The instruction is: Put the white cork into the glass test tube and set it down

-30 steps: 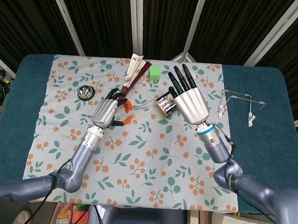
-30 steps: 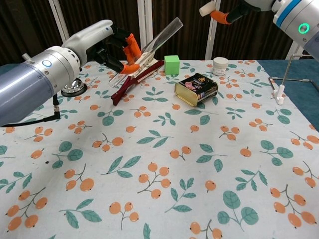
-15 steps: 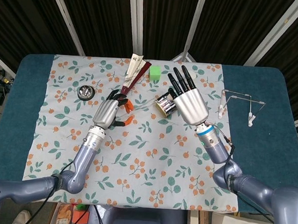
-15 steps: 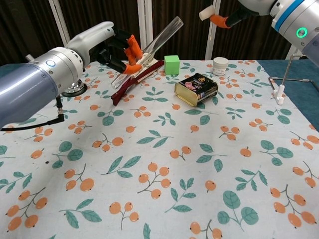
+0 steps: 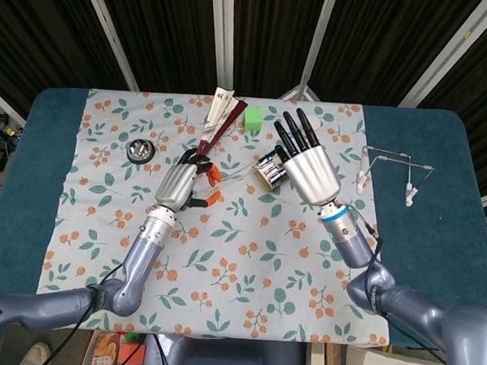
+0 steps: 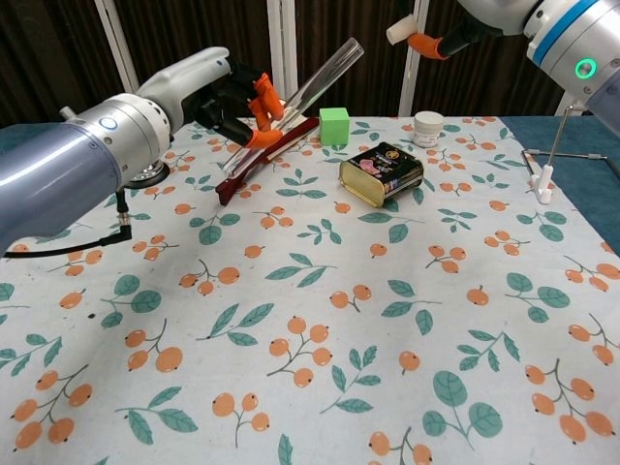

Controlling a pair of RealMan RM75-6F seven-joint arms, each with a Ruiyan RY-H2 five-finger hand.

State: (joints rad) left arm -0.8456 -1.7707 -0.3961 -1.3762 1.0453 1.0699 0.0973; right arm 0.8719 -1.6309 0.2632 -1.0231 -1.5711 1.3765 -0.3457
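My left hand (image 6: 208, 92) grips the glass test tube (image 6: 308, 89) near its lower end. The tube slants up to the right above the cloth, with its open mouth at the upper right. In the head view the left hand (image 5: 180, 184) sits left of centre, orange fingertips curled round the tube. My right hand (image 6: 453, 29) is raised at the top right and pinches the white cork (image 6: 400, 29) between orange fingertips. The cork hangs a short way right of and above the tube's mouth, apart from it. From the head view the right hand (image 5: 309, 168) shows its back and hides the cork.
A black tin (image 6: 381, 172) lies mid-table, with a green cube (image 6: 334, 125) and a small white jar (image 6: 427, 127) behind it. A dark red folded tool (image 6: 254, 166) lies under the tube. A metal call bell sits left, a wire stand (image 6: 547, 165) right.
The left hand has shifted a little to the right with the tube, bringing its mouth nearer the cork. The right hand has lowered the cork slightly.
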